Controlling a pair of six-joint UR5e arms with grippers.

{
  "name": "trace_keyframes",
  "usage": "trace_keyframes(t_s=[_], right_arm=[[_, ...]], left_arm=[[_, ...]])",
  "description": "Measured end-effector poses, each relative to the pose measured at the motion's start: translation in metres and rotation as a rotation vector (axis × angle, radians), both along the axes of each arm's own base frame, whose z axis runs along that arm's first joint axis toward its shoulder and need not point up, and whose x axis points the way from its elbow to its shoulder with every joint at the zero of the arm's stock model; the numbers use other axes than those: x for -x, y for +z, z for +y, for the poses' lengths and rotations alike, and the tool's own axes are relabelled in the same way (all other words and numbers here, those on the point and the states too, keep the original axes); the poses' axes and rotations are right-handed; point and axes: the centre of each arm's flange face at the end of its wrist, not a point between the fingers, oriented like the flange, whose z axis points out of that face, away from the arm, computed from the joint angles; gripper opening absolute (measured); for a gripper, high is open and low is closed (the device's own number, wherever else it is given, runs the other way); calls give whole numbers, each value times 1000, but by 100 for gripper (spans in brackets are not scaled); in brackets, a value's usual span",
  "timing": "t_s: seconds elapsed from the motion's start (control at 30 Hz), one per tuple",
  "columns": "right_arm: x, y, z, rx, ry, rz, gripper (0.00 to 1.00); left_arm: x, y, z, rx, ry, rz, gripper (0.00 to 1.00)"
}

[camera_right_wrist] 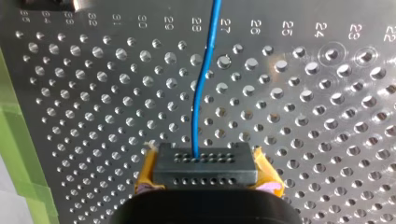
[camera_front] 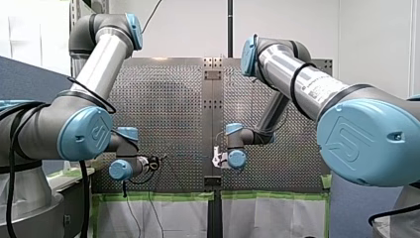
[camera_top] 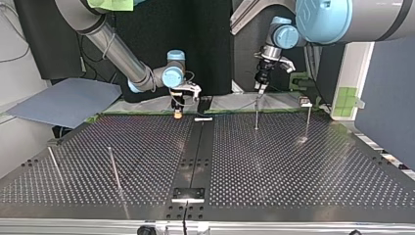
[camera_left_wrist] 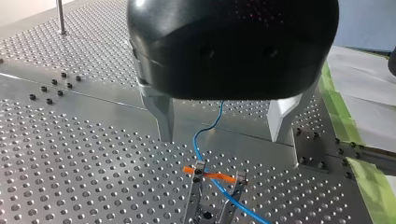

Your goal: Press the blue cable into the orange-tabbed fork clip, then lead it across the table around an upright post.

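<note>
My left end effector point(camera_left_wrist: 223, 138) gapes wide and empty above the clip point(camera_left_wrist: 195, 196), which the blue cable point(camera_left_wrist: 198, 147) crosses. My right end effector point(camera_right_wrist: 204, 170), near twelve o'clock on the surface point(camera_top: 293, 166) in the top view, clamps the cable.

Top view: my right arm point(camera_top: 122, 58) comes in from the upper left and my left arm point(camera_top: 337, 19) from the upper right. Both wrists are bent so the tools point down. The left end effector point(camera_left_wrist: 223, 139) has its metal fingers point(camera_left_wrist: 164, 116) spread wide. The right end effector point(camera_right_wrist: 205, 161), with its yellow pads point(camera_right_wrist: 148, 175), is pinched tight on the blue cable point(camera_right_wrist: 201, 93).
</note>
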Motion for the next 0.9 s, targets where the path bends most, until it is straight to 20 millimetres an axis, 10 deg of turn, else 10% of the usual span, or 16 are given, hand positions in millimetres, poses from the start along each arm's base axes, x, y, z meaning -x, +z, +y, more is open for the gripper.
trace_keyframes(t_s=[0.9], right_arm=[[-1,1,-1,2,4,0,2]], left_arm=[[9,-8,6,-56,60,78,100]])
